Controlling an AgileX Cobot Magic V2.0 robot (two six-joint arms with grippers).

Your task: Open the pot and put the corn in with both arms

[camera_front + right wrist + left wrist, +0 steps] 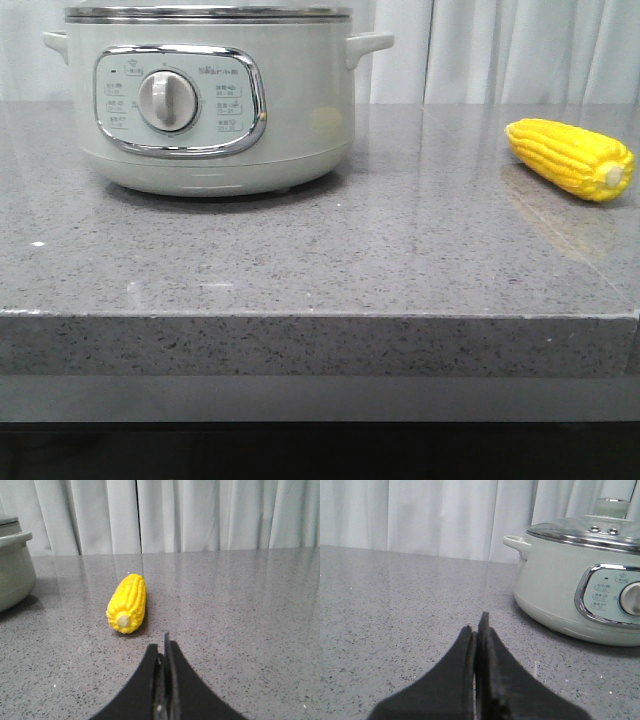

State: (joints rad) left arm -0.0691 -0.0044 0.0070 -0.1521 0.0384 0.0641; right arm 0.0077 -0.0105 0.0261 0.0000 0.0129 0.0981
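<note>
yellow corn [572, 159] lies apart from lidded pot [205, 100], r side.

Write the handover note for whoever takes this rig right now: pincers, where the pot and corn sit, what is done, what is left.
Left pincer: shut, empty, low over the counter, short of the pot.
Right pincer: shut, empty, short of the corn and pointing its way.
Pot: on the counter's left side, glass lid still on.
Corn: lying on its side on the counter's right, apart from the pot, pale stub end toward the robot.
Done: nothing yet.
Left: open both pincers, lift the lid off, pick up the corn, place it in the pot.
</note>
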